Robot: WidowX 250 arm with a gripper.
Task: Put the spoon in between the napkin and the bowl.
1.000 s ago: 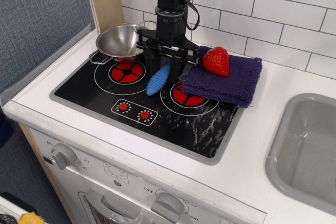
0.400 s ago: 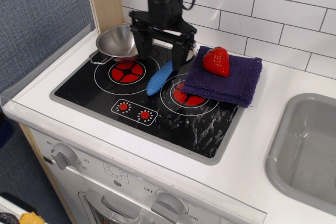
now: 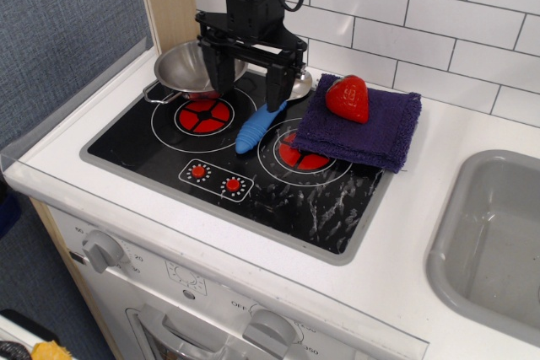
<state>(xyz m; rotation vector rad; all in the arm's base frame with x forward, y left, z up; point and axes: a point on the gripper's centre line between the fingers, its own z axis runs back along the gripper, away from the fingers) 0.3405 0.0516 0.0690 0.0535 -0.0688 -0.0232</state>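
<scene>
Spoon (image 3: 260, 121) lying on the hob, just right of the bowl (image 3: 187, 66), napkin (image 3: 364, 126) close beyond. Gripper (image 3: 247, 88) wide open, empty, above the spoon. Risk: a low finger clipping the handle, knocking it toward the bowl.

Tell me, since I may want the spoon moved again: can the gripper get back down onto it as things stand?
Probably yes. The gripper hangs open just above the spoon, whose blue handle lies bare on the stovetop between bowl and napkin.
</scene>
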